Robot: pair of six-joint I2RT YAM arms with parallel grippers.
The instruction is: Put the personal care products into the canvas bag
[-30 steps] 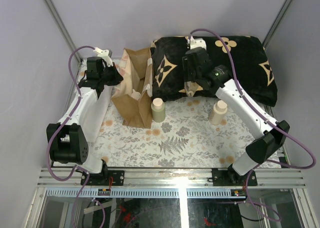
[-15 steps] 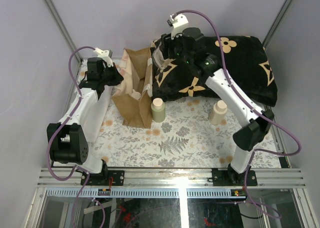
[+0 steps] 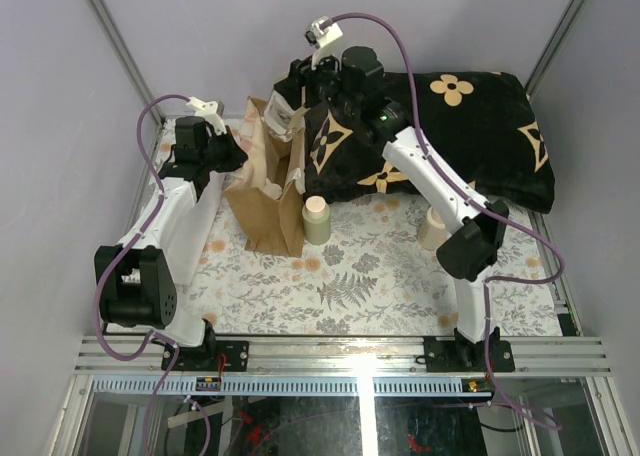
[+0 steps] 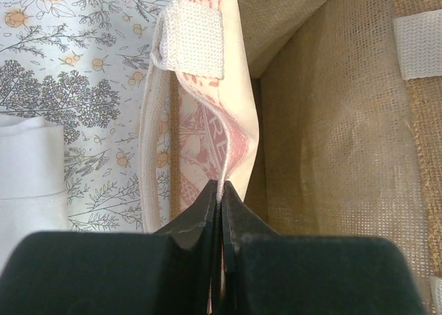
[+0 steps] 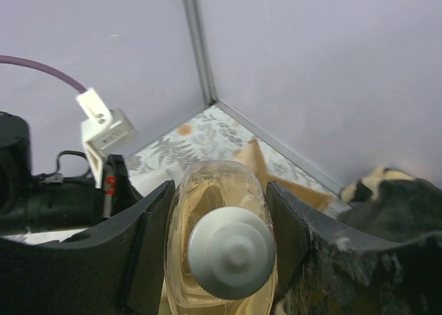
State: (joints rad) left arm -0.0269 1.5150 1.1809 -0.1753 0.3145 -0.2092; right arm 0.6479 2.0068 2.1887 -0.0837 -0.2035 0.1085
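The tan canvas bag (image 3: 268, 176) stands upright at the back left, mouth open. My left gripper (image 3: 232, 156) is shut on the bag's left rim, pinching the pale lining (image 4: 222, 156). My right gripper (image 3: 285, 113) is shut on the clear amber bottle (image 5: 219, 246) with a pale cap and holds it high over the bag's mouth. A greenish bottle (image 3: 316, 220) stands beside the bag's right side. A cream-beige bottle (image 3: 433, 228) stands further right, partly hidden behind my right arm. The other greenish bottle is not in view.
A big black cushion with beige flower marks (image 3: 470, 141) lies at the back right. A white folded cloth (image 3: 190, 226) lies under my left arm. The floral mat (image 3: 350, 276) covers the table. Frame posts stand at the back corners.
My right gripper has lifted the amber bottle off the cushion and carried it left and up, from over the cushion to above the bag's mouth. The left gripper has not moved.
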